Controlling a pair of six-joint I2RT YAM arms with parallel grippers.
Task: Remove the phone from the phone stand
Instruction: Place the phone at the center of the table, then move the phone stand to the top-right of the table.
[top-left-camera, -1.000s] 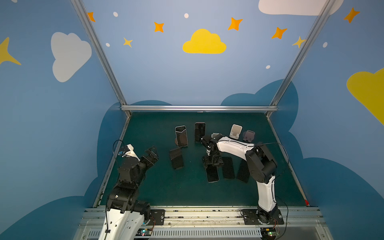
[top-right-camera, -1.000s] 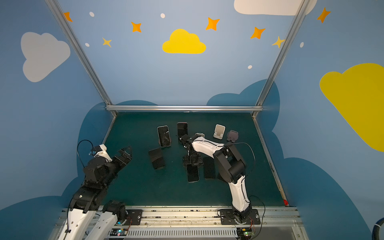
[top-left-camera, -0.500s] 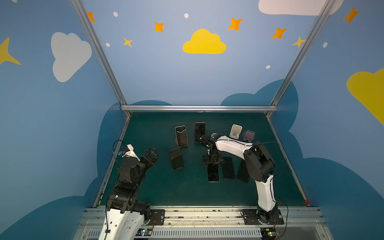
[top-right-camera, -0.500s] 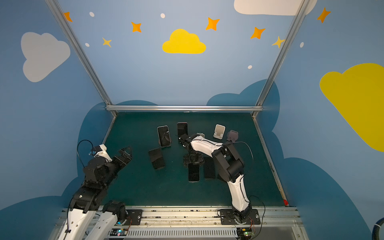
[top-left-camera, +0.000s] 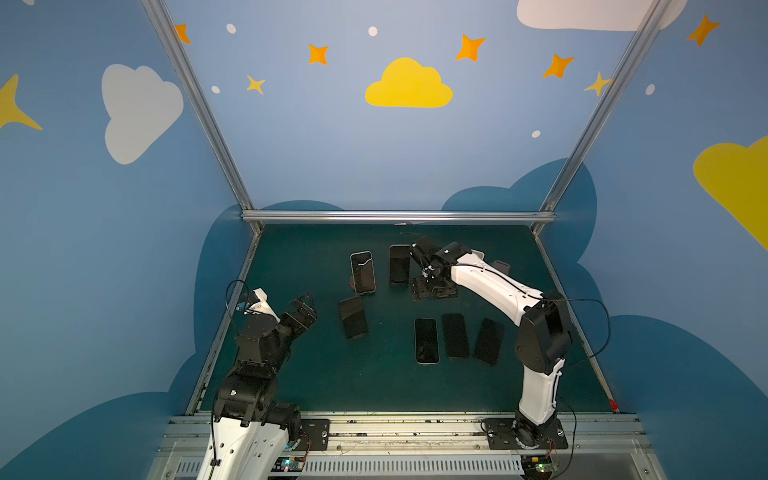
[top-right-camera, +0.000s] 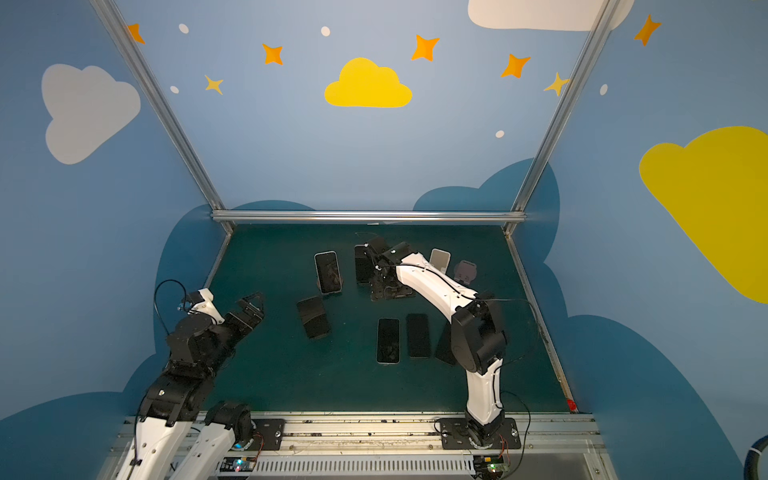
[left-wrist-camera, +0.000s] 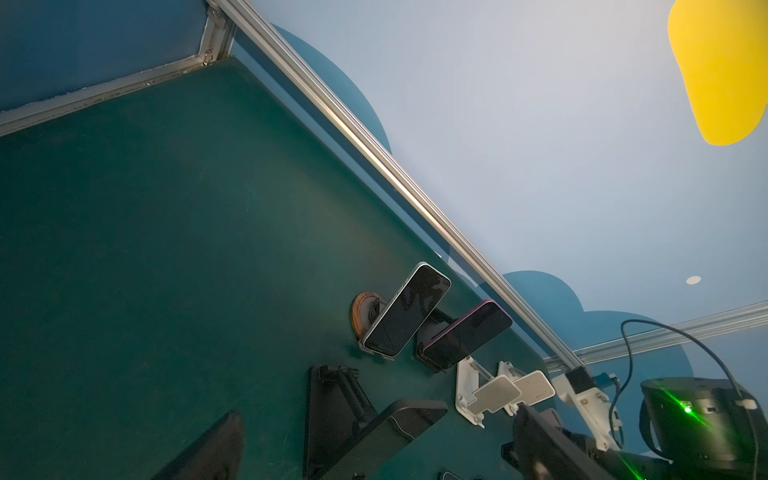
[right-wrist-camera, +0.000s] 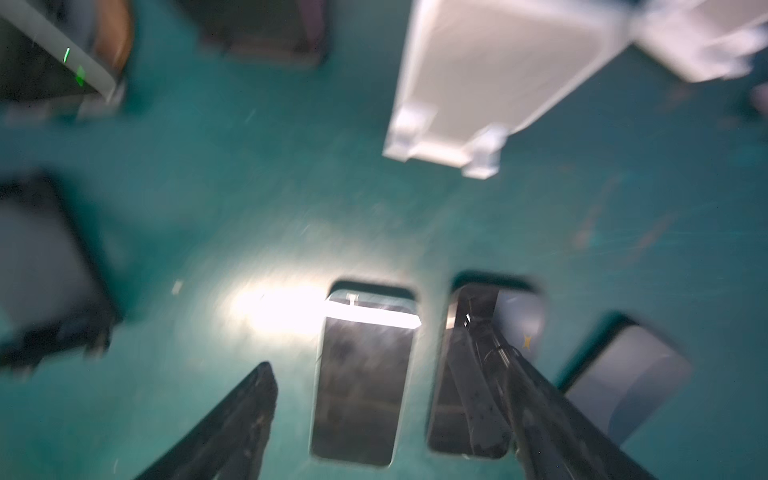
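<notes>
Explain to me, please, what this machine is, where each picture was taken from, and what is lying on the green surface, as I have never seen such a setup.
These are two robot arms mounted at the near edge of a green table, each ending in a two-fingered gripper. The two wide pictures come from one twin camera overhead; the other two come from small cameras on the arms' wrists. The left gripper, off to the side, is open and empty. The right gripper, near the back of the table, is open and empty too; its wrist picture is blurred. Three flat phones lie in a row. Three more lean on stands: a silver-edged phone, a purple-edged phone and a dark phone. Two white stands are empty.
</notes>
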